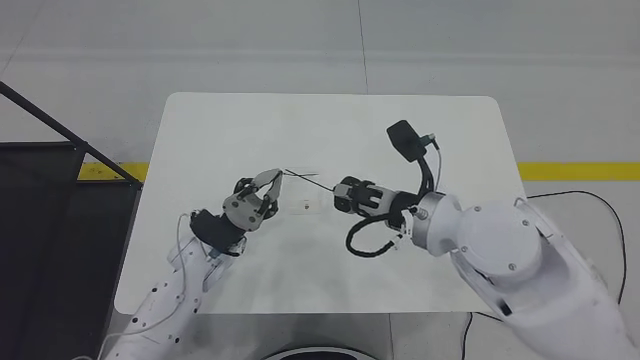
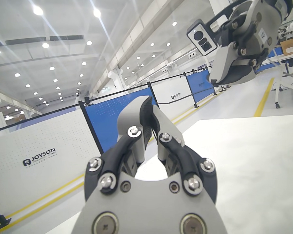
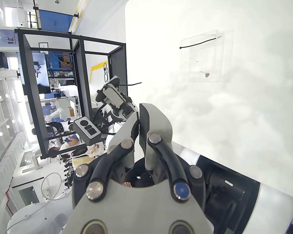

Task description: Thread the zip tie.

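L gripper [image 2: 150,104] pinching tie [image 3: 134,83], R gripper [image 3: 139,110] closed

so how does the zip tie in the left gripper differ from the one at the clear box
The held zip tie is pinched in the left gripper, off the table; the loose zip tie lies at the clear box, ungripped. The held zip tie shows a long tail; the loose zip tie shows end to end, with a small head. Both are thin and black.

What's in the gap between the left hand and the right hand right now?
In the top view a thin black zip tie spans it, from the tip of the left hand toward the right hand, above the white table.
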